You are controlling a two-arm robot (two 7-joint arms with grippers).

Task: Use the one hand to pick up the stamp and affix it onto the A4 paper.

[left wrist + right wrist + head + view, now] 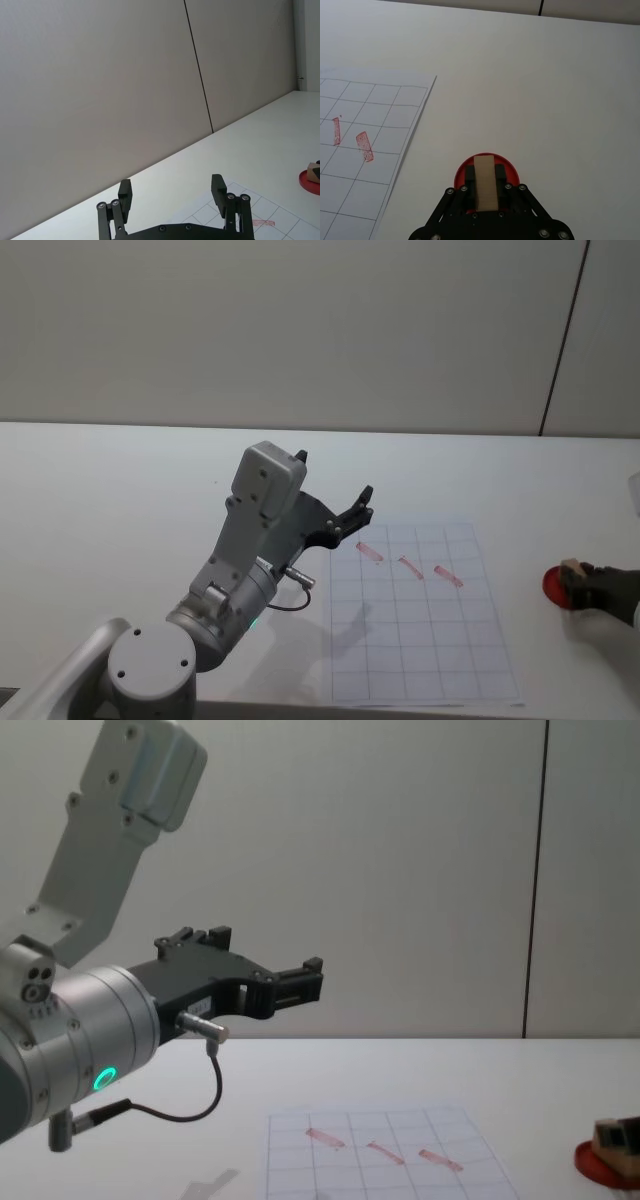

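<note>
Right hand clamps stamp over ink pad, beside A4 paper; left hand raised, jaws wide apart

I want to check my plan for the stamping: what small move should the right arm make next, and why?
Probably lift the stamp straight up off the red ink pad. The right gripper has its jaws shut on it, and the paper lies apart, to the robot's left. The left gripper hangs open above the table.
</note>
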